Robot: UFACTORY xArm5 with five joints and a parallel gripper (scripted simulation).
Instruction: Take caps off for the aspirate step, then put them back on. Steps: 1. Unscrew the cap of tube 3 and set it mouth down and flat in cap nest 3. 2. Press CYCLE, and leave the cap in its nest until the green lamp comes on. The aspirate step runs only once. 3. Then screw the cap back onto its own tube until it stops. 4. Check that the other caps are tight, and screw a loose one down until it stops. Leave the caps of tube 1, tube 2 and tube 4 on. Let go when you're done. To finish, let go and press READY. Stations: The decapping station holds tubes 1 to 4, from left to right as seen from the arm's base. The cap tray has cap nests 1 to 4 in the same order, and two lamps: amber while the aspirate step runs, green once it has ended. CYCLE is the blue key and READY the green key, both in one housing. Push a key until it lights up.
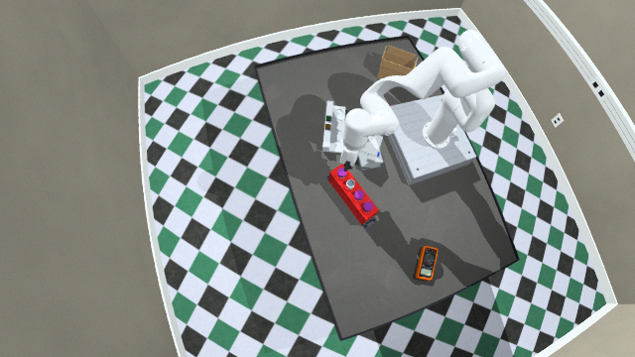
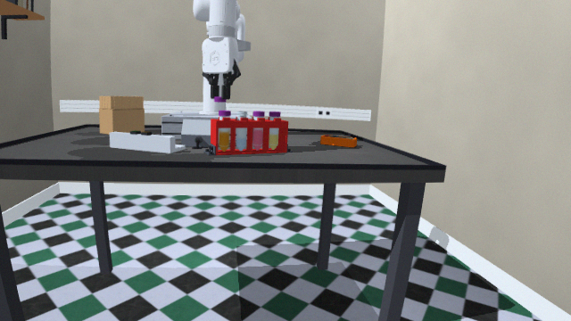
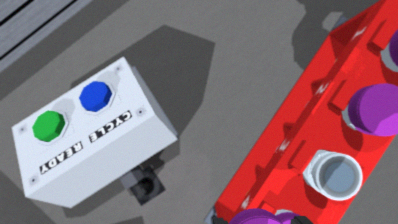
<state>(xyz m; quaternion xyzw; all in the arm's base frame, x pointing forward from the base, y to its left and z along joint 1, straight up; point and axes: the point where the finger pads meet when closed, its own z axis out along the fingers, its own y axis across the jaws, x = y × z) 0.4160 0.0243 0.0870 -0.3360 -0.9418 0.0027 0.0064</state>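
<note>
My black two-finger gripper (image 2: pixel 219 95) is clamped on a small purple screw cap (image 2: pixel 219 99) beside the red tube rack (image 2: pixel 249 147). Worry: I could drop or tilt it before the white cap tray (image 2: pixel 142 142).

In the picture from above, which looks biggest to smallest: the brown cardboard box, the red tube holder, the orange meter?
1. Red tube holder, longest.
2. Cardboard box, partly hidden by the arm, so its rank is unsure.
3. Orange meter, smallest.

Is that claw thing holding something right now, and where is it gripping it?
Yes: the gripper holds a purple cap by its sides, lifted beside the red tube rack.
</note>
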